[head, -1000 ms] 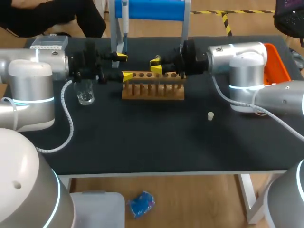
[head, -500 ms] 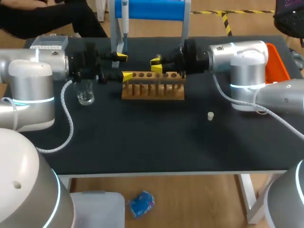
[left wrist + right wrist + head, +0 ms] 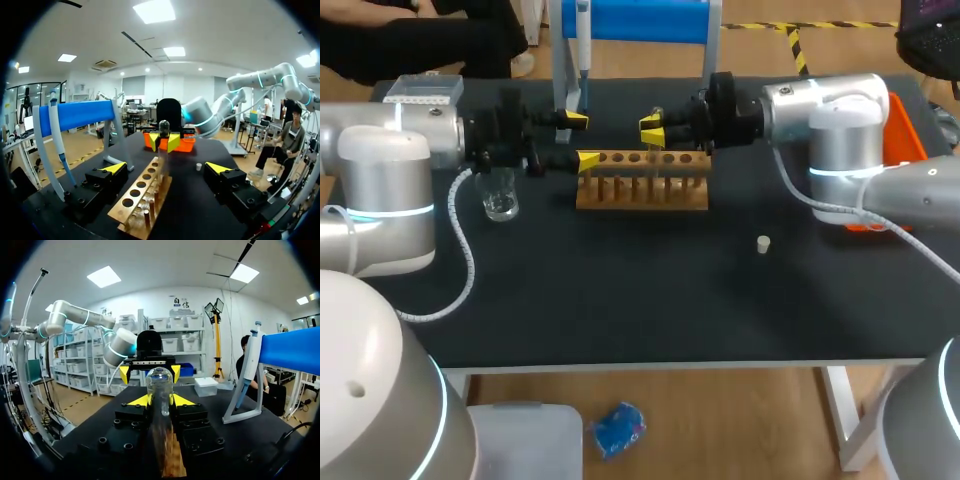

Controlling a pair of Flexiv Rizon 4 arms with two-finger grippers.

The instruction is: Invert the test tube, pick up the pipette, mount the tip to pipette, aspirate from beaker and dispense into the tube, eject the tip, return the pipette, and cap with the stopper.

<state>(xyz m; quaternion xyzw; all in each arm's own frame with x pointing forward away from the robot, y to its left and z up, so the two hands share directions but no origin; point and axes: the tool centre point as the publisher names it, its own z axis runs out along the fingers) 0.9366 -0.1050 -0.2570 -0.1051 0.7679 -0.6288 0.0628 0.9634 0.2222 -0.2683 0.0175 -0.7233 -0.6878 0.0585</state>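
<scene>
A: Where's the clear glass test tube (image 3: 160, 387)?
B: Above the wooden tube rack (image 3: 642, 188), nr back edge of the black table (image 3: 650, 300), pinched btwn right gripper's (image 3: 652, 130) fingers. The left gripper (image 3: 581, 140) gapes wide, holding nothing.
A: Risks?
B: Smooth glass could slip mid-turn, or clip the rack. The blue pipette stand (image 3: 635, 20) crowds close behind; glass beaker (image 3: 500, 195) sits beside rack twd left edge, small white stopper (image 3: 763, 243) well apart twd right edge

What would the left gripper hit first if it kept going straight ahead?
Likely the test tube held in the right gripper, which faces the left gripper above the wooden rack. Depth is unclear, so this is a guess.
</scene>
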